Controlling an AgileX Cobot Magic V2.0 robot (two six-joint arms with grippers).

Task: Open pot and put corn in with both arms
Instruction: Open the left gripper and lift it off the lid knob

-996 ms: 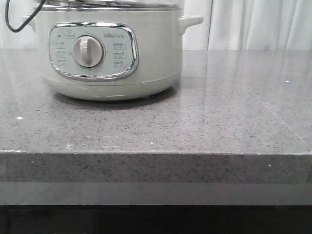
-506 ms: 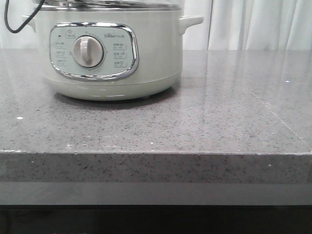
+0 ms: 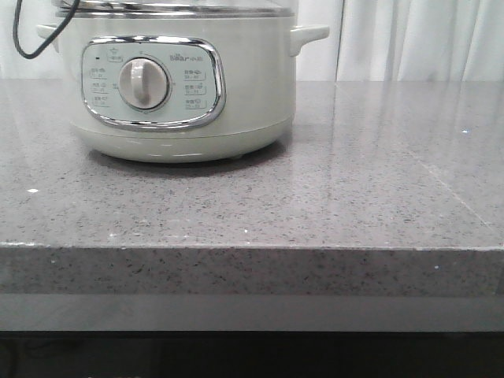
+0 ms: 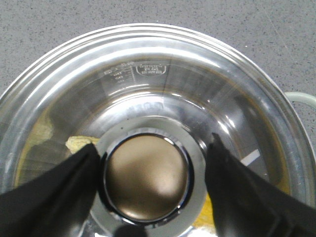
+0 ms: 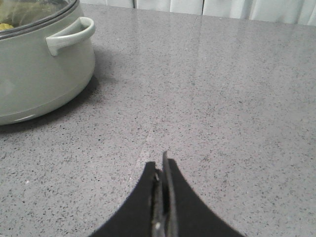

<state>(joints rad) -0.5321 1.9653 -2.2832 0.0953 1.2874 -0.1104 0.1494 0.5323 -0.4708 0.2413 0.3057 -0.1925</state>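
Note:
The pale-green pot stands at the back left of the counter with its glass lid on it. In the left wrist view my left gripper hangs open straight over the lid, one black finger on each side of the round bronze lid knob. The left finger is close against the knob's ring. The other stands a little apart. Yellow corn shows through the glass, inside the pot. My right gripper is shut and empty, above the bare counter to the right of the pot.
The grey speckled counter stretches right of the pot to its front edge. A black cable loops by the pot's left handle. White curtains hang behind. The pot's right handle juts toward the right arm.
In the front view the pot has slid slightly to the right and the black cable has swung with it. Neither arm shows in that view.

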